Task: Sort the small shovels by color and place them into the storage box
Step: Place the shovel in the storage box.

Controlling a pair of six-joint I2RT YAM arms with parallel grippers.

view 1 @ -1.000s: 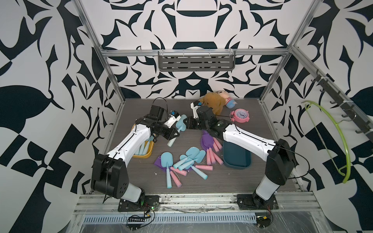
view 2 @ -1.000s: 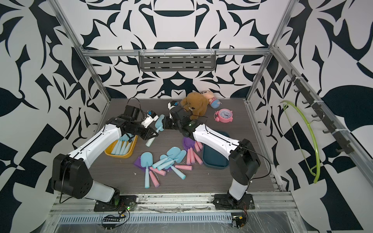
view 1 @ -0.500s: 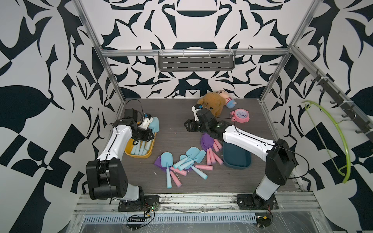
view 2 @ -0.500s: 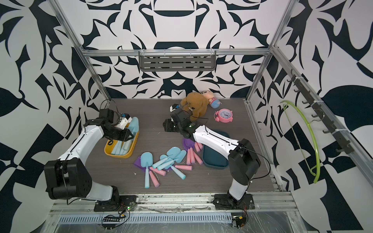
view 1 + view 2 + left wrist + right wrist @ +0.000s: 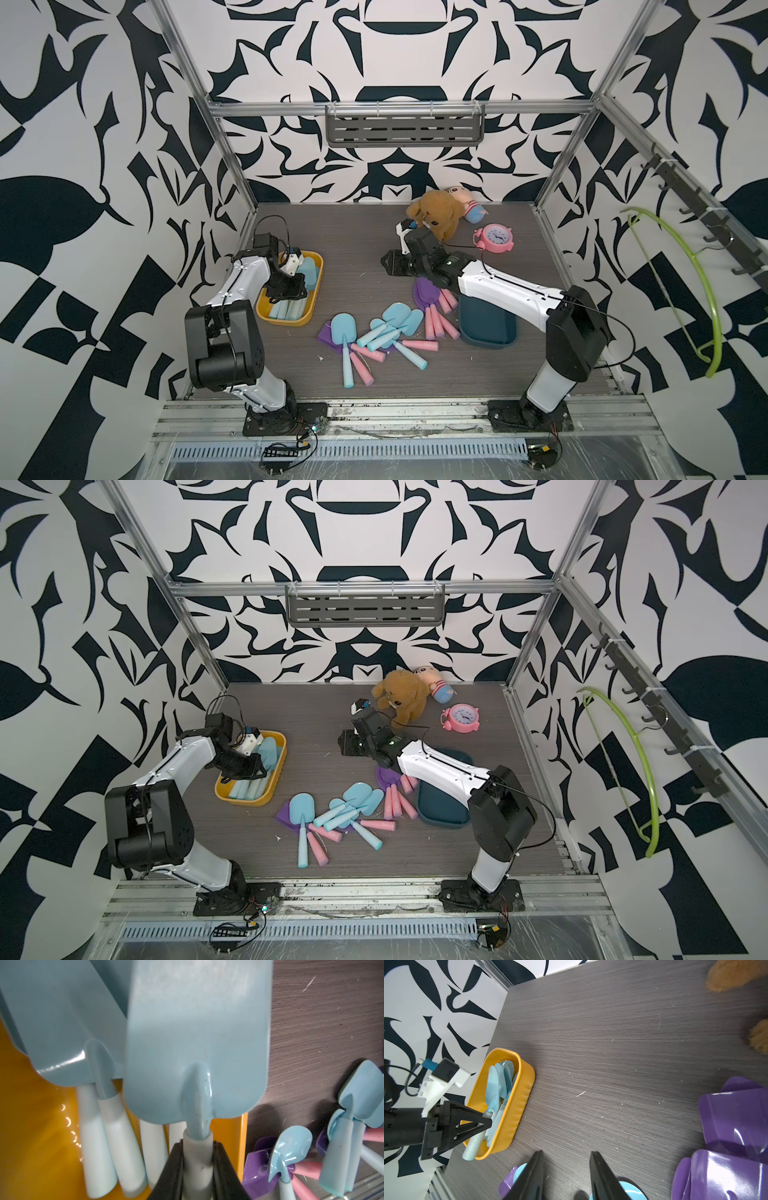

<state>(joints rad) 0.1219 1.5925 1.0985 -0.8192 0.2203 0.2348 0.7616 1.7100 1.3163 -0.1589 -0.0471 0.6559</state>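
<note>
Dark grey wood-grain tabletop [image 5: 353, 245] within black-and-white patterned walls [image 5: 104, 124]. Left gripper [image 5: 197, 1159] clamped on light blue plastic shovel [image 5: 197, 1043] over yellow oval plastic box [image 5: 286, 321]. Right gripper [image 5: 566, 1155] parted, empty. Loose blue and purple-pink shovels [image 5: 390, 320] heaped mid-table beside dark teal box [image 5: 490, 332].

The left gripper [image 5: 198, 1165] has both black fingers [image 5: 176, 1169] pressed against the pale handle of a light blue shovel [image 5: 195, 1043], just below the blade's neck. The blade reaches away from the camera and overhangs one wall of the yellow storage box [image 5: 242, 1142]. Inside the box lie stacked blue shovels [image 5: 62, 1022], blades overlapping, pale handles side by side. On the dark wood-grain table [image 5: 322, 1022] beside the box is a loose pile: loose blue shovels [image 5: 291, 1151], purple blades [image 5: 257, 1169], pink handles [image 5: 307, 1169].
</note>
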